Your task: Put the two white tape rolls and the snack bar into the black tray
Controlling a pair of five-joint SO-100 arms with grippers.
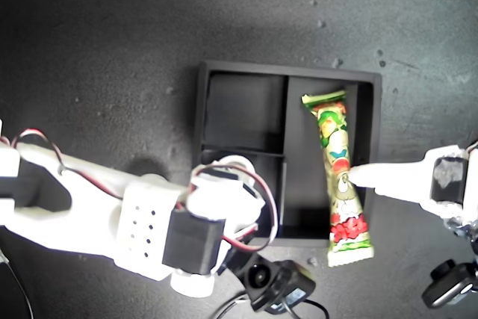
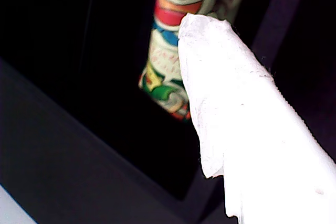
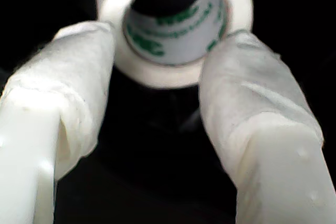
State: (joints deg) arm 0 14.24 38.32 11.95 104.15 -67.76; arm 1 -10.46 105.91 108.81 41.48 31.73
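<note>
The snack bar (image 1: 340, 177) lies in the black tray's (image 1: 203, 102) long compartment, one end overhanging the wall; the first gripper (image 1: 351, 177) touches it (opening unclear); the second gripper (image 3: 157, 61) clasps a white tape roll (image 3: 170, 24) over a small compartment.

You can reach the black tray's (image 1: 207, 80) top small box in the exterior view; it is open. The snack bar (image 1: 337, 177) fills the long box and sticks out over the wall. An arm (image 1: 142, 222) covers the lower small box.
</note>
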